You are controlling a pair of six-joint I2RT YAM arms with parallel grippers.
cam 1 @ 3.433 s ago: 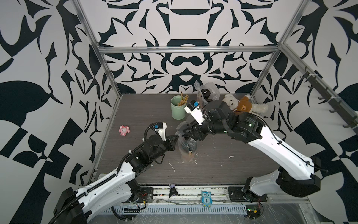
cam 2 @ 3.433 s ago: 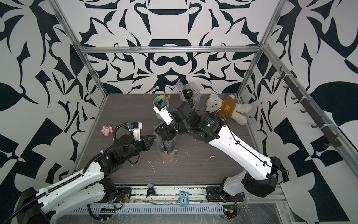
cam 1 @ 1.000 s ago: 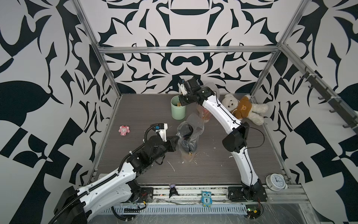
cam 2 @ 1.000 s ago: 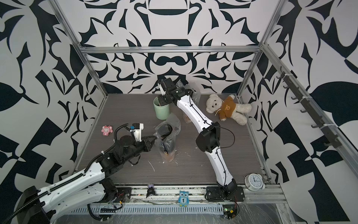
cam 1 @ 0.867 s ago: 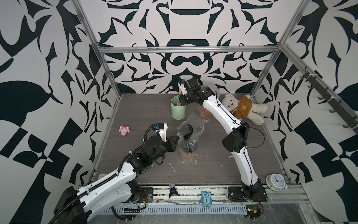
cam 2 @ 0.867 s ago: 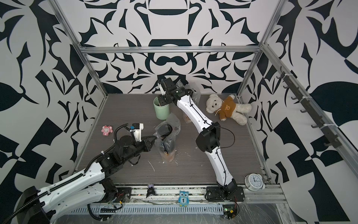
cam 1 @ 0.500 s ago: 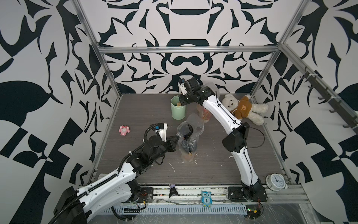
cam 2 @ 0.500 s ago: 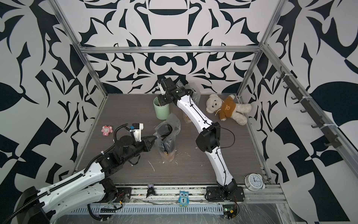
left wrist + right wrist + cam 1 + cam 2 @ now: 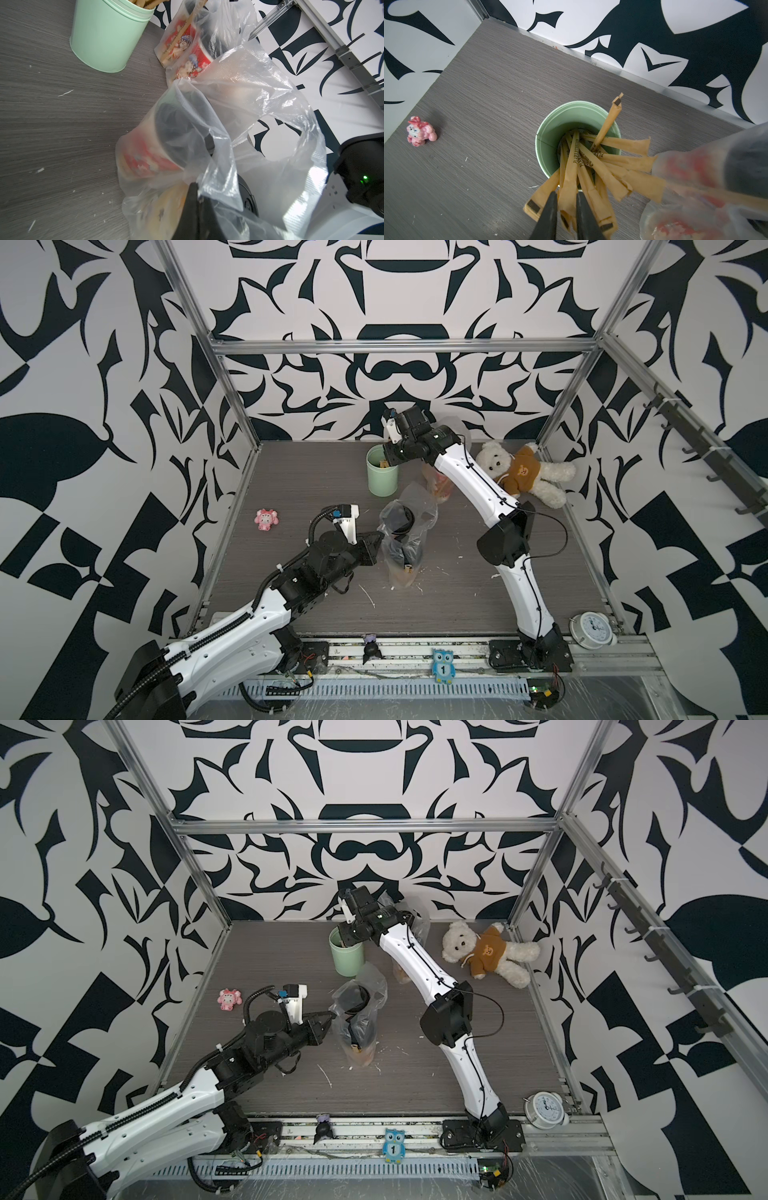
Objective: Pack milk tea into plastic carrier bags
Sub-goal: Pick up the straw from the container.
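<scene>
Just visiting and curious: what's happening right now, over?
Left gripper pinching near carrier bag, two cups inside. Right gripper straddles a wrapped straw in green cup, grip unclear. Other packed bag close beside it.

Left arm (image 9: 249, 622): white shells, black joints, ribbed black cable conduit (image 9: 210, 638), white camera bracket (image 9: 347, 516).
Right arm (image 9: 469, 472): same white-black build, thin black cable loop (image 9: 562, 531), green light (image 9: 364, 177).
</scene>
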